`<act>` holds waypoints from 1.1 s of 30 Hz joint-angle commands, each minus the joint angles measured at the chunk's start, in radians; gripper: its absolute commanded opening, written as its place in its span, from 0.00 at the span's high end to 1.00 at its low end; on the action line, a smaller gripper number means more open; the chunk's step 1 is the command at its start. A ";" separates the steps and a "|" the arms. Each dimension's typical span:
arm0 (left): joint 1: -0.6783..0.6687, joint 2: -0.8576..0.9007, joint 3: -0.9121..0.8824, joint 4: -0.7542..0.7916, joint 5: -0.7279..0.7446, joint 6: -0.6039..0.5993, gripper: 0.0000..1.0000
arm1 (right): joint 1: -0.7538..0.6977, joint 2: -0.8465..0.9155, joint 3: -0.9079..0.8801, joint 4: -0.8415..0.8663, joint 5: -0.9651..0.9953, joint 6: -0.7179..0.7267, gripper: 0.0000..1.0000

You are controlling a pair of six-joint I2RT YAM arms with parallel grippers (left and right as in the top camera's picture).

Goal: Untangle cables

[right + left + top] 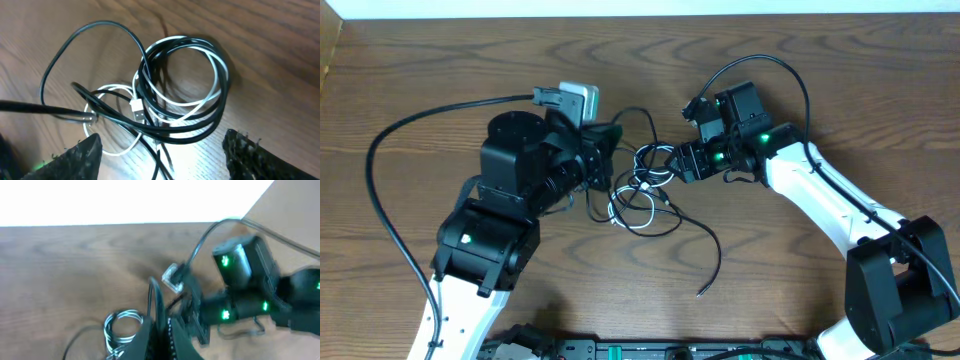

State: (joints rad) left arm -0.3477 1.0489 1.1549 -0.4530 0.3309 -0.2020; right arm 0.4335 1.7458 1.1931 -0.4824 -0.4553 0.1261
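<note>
Currently pre-grasp: right pincer [162,147] spread wide over black cable [100,22] and white cable [112,90], coiled together on the table [820,60]. The left pincer [160,335] is clenched. Next, probably: pinch one loop, draw it out.

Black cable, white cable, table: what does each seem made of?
Black cable: smooth plastic or rubber jacket, slightly glossy; it bends freely and catches light. White cable: likely the same. Table: brown wood grain, satin sheen; solid wood or laminate unclear.
</note>
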 commanded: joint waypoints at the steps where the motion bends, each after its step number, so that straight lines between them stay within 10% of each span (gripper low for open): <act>1: 0.005 -0.028 0.016 0.084 -0.062 -0.031 0.92 | 0.027 0.016 -0.012 0.001 0.019 -0.006 0.21; 5: 0.005 -0.024 0.016 0.063 -0.116 -0.040 0.92 | 0.036 0.024 -0.012 -0.011 0.123 0.309 0.34; 9: 0.005 -0.018 0.016 0.019 -0.117 -0.033 0.93 | 0.051 0.024 -0.012 -0.021 0.203 0.362 0.24; 11: 0.005 -0.018 0.016 0.010 -0.130 -0.031 0.92 | 0.053 0.024 -0.012 -0.134 0.261 0.547 0.43; 17: 0.005 -0.018 0.016 -0.006 -0.138 -0.031 0.93 | 0.079 0.024 -0.014 -0.087 0.262 0.865 0.20; 20: 0.005 -0.018 0.016 -0.018 -0.138 -0.031 0.93 | 0.135 0.024 -0.015 -0.016 0.290 0.970 0.36; 29: 0.005 -0.018 0.016 -0.018 -0.142 -0.028 0.93 | 0.190 0.097 -0.016 0.082 0.449 1.108 0.42; 33: 0.005 -0.018 0.016 -0.034 -0.174 -0.017 0.93 | 0.187 0.126 -0.015 0.140 0.449 1.056 0.75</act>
State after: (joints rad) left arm -0.3477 1.0325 1.1545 -0.4728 0.2024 -0.2348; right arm 0.6147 1.8690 1.1801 -0.3645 -0.0299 1.2118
